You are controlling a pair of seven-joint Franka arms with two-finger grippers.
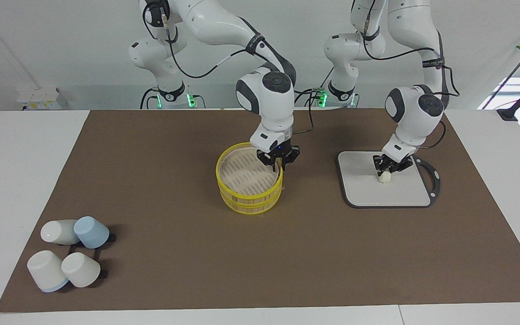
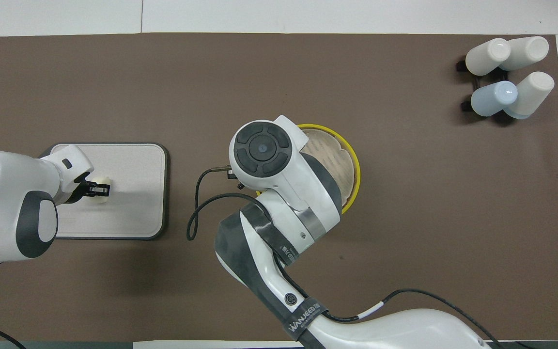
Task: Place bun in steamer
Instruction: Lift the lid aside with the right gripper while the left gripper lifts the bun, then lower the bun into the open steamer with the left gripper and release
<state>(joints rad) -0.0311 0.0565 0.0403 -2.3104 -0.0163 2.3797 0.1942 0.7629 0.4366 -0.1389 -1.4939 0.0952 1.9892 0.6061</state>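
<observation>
Bun: the small cream-white rounded dough bun (image 1: 384, 178) sits on the pale grey rectangular board with a dark rim and handle loop (image 1: 404, 192), toward the left arm's end of the bench, well apart from the steamer.
Left gripper: the left gripper (image 1: 385, 172) is down on the board with its black fingers clamped on either side of the bun; in the overhead view the fingers (image 2: 99, 189) bracket the bun (image 2: 103, 189) over the board (image 2: 133, 194).
Steamer: the round bamboo steamer basket with bright yellow rims and a slatted tan floor (image 1: 246, 198) stands near the middle of the brown mat (image 1: 197, 271); its floor holds only a thin pale liner. In the overhead view only part of its yellow rim (image 2: 354, 174) shows past the right arm.
Right gripper: the right gripper (image 1: 278, 163) is at the steamer's rim, on the side nearer the robots, fingers pointing down at the rim; they are nearly together and closing, but whether they are on the rim, one cannot tell.
Cups: four white and pale blue cups (image 1: 68, 257) lie tipped on a black rack toward the right arm's end of the bench, farther from the robots than the steamer; seen also in the overhead view (image 2: 509, 77).
Bench: the white bench (image 1: 16, 158) carries the brown mat under everything.
</observation>
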